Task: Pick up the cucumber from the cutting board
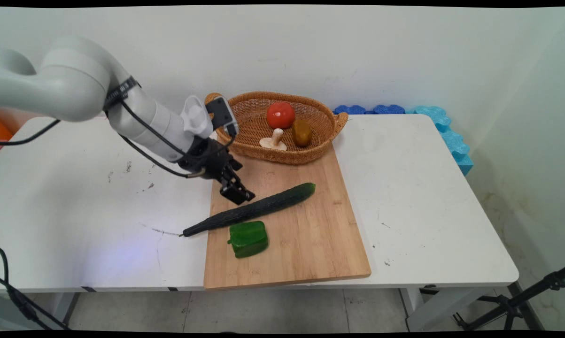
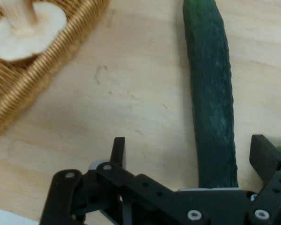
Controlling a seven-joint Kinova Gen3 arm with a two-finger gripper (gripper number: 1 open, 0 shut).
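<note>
My gripper [image 1: 237, 193] low over cucumber [image 1: 251, 210], fingers apart, not yet around it, not clamped. Green pepper [image 1: 248, 238] at 6 o'clock. I judge off-centre closing could roll cucumber off cutting board [image 1: 310, 244].

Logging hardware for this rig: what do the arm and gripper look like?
White rounded arm of tube-shaped links, with black cables hanging along it. A black band circles one link. Black two-finger gripper with a bolted linkage; a small dark camera module sits at the wrist.

Bright even light, soft shadows, sharp
</note>
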